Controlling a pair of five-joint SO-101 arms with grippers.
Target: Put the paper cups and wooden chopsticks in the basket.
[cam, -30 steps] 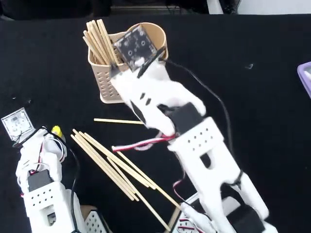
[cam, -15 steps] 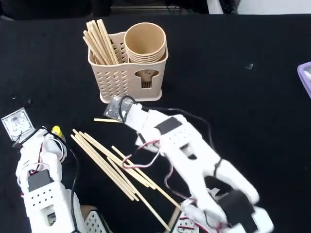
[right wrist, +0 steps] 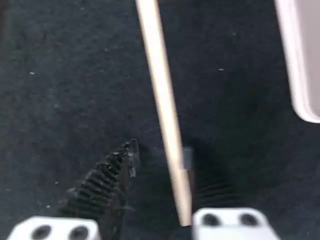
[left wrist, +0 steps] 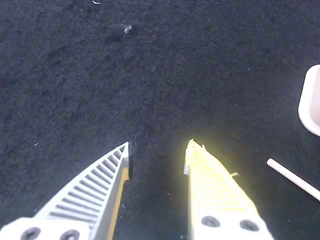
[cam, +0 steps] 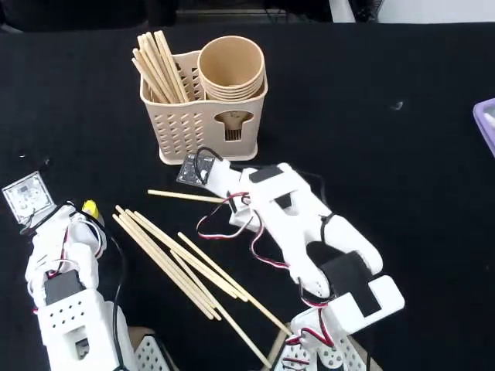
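On the black cloth (cam: 418, 193), the right gripper (right wrist: 159, 150) straddles one loose chopstick (right wrist: 161, 95), jaws apart, near the basket (cam: 203, 127) holding the paper cups (cam: 230, 66). The left gripper (left wrist: 157, 145) hangs slightly open, gripping nothing. More chopsticks (cam: 186, 267) lie between the arms.

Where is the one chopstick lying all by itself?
In the high view the lone chopstick lies on the table between the basket and the chopstick pile, one end between the jaws of the right gripper.
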